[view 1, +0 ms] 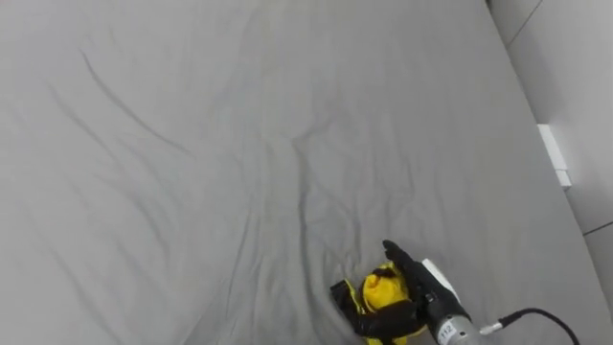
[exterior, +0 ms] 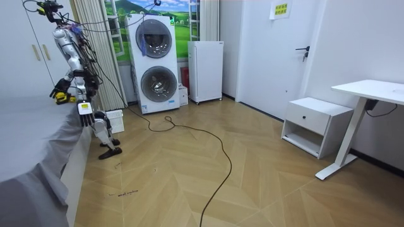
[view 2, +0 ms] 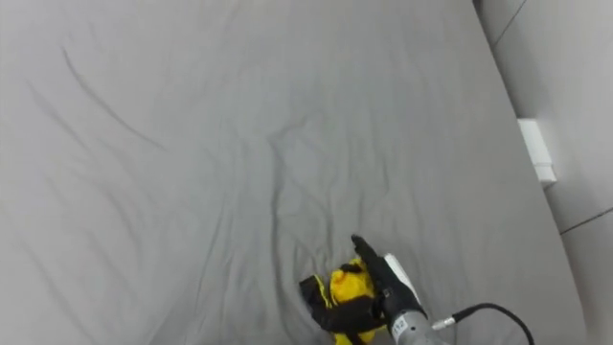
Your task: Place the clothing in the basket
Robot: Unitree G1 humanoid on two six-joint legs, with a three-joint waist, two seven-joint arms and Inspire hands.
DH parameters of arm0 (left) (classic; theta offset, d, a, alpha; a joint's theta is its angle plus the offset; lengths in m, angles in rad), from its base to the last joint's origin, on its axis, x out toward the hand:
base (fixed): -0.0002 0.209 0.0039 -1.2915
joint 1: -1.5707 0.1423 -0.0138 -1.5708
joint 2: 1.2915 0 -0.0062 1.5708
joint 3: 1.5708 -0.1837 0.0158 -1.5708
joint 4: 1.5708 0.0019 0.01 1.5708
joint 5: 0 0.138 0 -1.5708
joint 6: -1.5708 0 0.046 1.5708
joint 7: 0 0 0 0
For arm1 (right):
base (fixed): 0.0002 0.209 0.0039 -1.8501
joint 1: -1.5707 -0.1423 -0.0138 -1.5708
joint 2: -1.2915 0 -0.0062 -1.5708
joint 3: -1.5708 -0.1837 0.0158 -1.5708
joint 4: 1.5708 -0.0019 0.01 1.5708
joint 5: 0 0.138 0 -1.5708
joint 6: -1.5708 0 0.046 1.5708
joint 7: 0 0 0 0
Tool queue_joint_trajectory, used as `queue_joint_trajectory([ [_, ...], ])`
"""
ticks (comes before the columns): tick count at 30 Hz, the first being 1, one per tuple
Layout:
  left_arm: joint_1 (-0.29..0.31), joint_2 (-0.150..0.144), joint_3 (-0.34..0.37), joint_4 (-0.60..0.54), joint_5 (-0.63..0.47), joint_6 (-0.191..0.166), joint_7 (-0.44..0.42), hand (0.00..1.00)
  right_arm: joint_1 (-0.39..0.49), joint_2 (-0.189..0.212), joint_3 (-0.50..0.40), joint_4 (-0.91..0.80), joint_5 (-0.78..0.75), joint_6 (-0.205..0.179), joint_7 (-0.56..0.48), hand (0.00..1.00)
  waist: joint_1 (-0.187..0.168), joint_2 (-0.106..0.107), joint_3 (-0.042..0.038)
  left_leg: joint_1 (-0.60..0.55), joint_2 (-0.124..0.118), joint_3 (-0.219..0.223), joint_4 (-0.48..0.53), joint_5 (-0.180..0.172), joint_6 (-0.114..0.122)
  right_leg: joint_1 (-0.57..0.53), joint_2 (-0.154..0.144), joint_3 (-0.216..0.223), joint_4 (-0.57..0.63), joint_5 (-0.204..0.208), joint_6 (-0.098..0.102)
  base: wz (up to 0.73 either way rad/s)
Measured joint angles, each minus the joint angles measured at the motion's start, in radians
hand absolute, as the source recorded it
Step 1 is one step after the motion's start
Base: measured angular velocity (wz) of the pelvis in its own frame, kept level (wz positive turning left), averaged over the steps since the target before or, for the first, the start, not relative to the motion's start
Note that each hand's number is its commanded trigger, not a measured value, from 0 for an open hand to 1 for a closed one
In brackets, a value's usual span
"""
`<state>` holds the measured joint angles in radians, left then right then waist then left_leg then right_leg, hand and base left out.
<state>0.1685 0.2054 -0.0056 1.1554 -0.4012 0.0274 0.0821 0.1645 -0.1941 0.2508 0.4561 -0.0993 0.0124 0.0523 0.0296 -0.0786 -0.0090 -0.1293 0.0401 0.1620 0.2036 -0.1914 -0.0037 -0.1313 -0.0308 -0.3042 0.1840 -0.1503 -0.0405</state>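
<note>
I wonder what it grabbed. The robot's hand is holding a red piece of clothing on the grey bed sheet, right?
Not red. The left eye view shows the piece of clothing in the right hand is yellow with black, held on the grey bed sheet.

From the head, both eyes: looks steeply down, close over the grey bed [view 1: 192,144], taking in its right edge. From across the wooden floor [exterior: 265,183]: faces the washers [exterior: 156,63], far off; shares part of that bed.
</note>
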Motion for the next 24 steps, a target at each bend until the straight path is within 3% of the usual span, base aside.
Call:
queue_joint_trajectory([
  [1,-0.001,0.002,-0.001,-0.004,0.0,0.004,0.004,0.0,0.0,0.0,-0.008,0.014,-0.026,0.002,0.006,1.0,-0.001,-0.003,0.0016,-0.001,0.0,0.0,0.0,0.0,0.0,0.0,0.0,0.001,-0.001,0.0,0.0,0.0],
  [9,-0.005,0.011,-0.011,-0.014,0.0,0.031,-0.009,0.0,0.012,-0.028,-0.038,0.115,-0.175,0.002,-0.014,1.0,0.004,0.003,0.0057,-0.022,0.0,-0.001,0.001,0.0,0.0,-0.014,0.002,0.001,-0.009,0.001,0.001,0.02],
  [17,0.002,0.013,-0.038,-0.035,0.001,0.058,-0.013,0.0,0.0,-0.039,-0.037,0.158,-0.265,0.054,-0.026,1.0,0.007,0.033,0.0141,-0.039,0.001,0.0,0.001,0.0,0.0,-0.029,0.003,0.002,-0.013,0.001,0.001,0.04],
  [24,-0.002,0.015,-0.016,-0.04,0.002,0.054,-0.028,0.0,-0.046,-0.083,-0.038,0.119,-0.26,0.068,-0.019,1.0,0.003,0.023,0.0129,0.021,0.0,-0.001,-0.023,0.0,0.0,0.018,0.003,0.003,-0.013,0.001,0.002,-0.02],
])
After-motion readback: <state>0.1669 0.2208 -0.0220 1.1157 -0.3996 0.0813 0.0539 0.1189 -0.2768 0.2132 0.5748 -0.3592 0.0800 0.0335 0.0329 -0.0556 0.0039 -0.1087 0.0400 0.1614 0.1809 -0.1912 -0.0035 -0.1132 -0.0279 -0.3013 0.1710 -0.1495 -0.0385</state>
